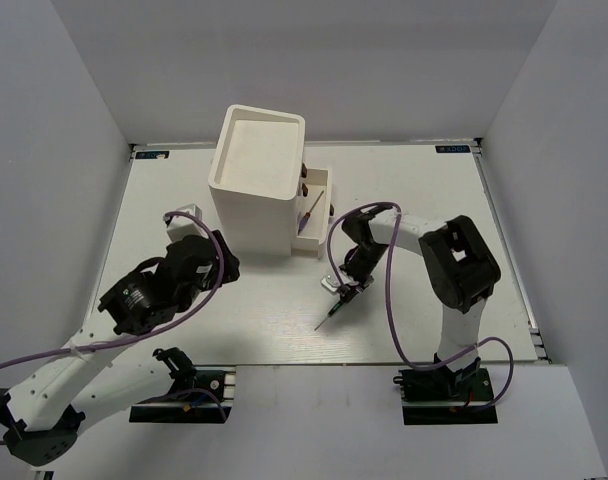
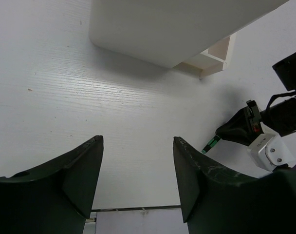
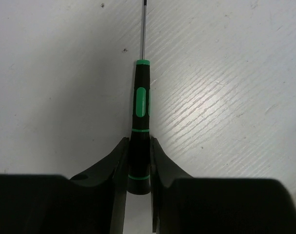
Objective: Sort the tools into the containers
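Apparently well into the sort, the right gripper (image 3: 138,144) clamps a green-and-black screwdriver (image 3: 141,102), the only loose tool visible, near-right of the white cabinet (image 1: 254,190), whose open drawer (image 1: 327,180) holds a thin tool (image 1: 311,212), while the left gripper (image 2: 138,165) hangs spread, empty.

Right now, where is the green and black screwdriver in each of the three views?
Top external: the screwdriver lies just right of centre.
Left wrist: a green bit of it at mid right.
Right wrist: centre, shaft pointing up.
Shared landmark: the right pincer, closed on its handle.
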